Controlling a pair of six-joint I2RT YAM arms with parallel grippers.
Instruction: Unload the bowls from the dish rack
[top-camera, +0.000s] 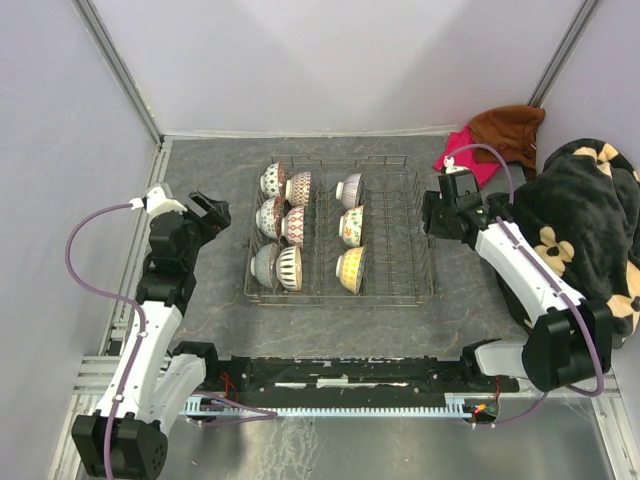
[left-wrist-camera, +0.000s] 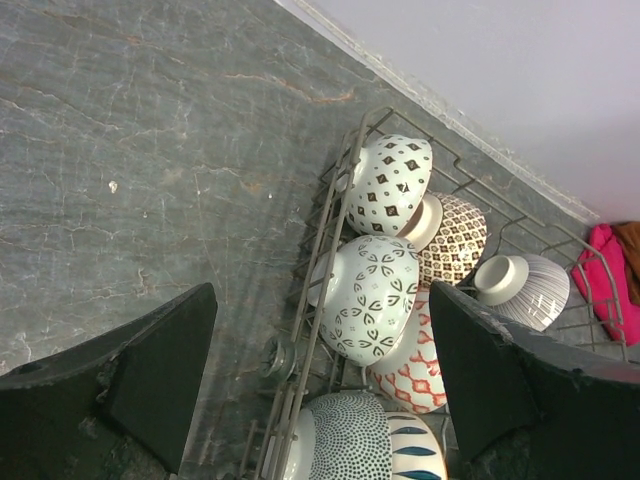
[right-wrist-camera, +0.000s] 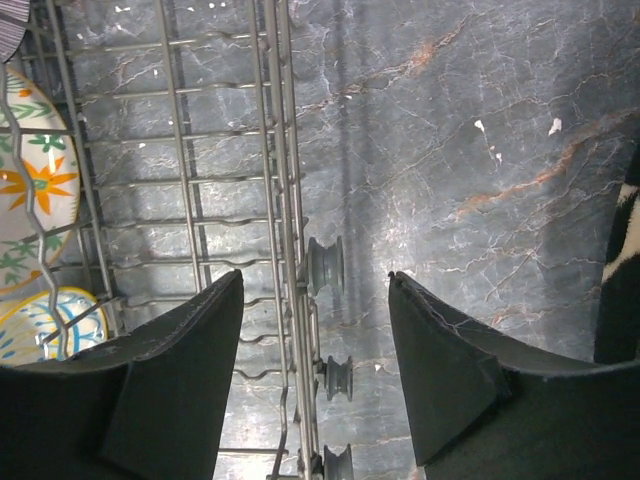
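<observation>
Left pincer (top-camera: 211, 209) beside the bowls (top-camera: 272, 216)

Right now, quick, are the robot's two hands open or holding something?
Left gripper: open, holding nothing.
Right gripper: open, holding nothing.

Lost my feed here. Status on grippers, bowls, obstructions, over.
Left gripper open, empty, left of dish rack. Right gripper open, empty, at its right rim. Nine bowls racked. Blanket beside right arm, off the rack.
</observation>
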